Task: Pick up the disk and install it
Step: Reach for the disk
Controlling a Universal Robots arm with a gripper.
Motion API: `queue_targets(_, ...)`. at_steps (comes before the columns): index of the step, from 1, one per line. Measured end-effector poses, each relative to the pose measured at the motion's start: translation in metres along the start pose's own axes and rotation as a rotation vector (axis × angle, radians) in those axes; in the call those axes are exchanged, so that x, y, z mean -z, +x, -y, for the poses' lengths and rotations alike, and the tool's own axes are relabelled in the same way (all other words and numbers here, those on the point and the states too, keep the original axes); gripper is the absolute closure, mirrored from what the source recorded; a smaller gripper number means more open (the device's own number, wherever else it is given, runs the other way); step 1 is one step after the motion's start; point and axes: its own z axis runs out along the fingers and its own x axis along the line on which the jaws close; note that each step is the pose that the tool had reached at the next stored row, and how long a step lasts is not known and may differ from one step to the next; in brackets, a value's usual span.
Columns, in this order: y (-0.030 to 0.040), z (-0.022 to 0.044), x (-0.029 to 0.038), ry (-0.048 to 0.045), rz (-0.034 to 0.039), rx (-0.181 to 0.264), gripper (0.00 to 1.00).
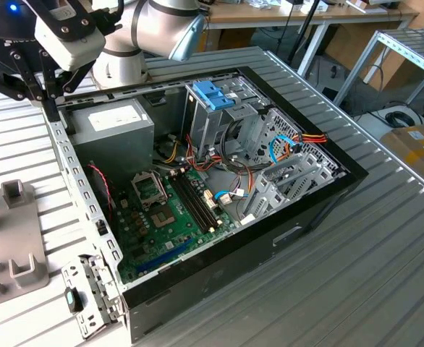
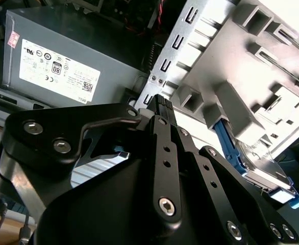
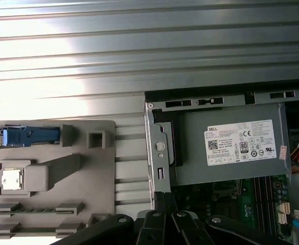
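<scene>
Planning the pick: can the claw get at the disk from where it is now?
Probably yes. The disk stands on edge in the grey fixture outside the computer case, with nothing over it. The claw hangs by the case's edge near the power supply, apart from the disk.

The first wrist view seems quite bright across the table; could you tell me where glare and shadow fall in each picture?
First wrist view: glare bands wash out the ribbed table; second wrist view: the grey fixture blows out white near the disk; exterior view: the motherboard lies in shade within the case.
</scene>
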Motion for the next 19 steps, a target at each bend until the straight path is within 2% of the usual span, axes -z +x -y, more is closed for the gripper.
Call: queue_targets(19, 0.0079, 0.0006, 0.0002, 0.0000, 0.0000, 0.000, 0.90)
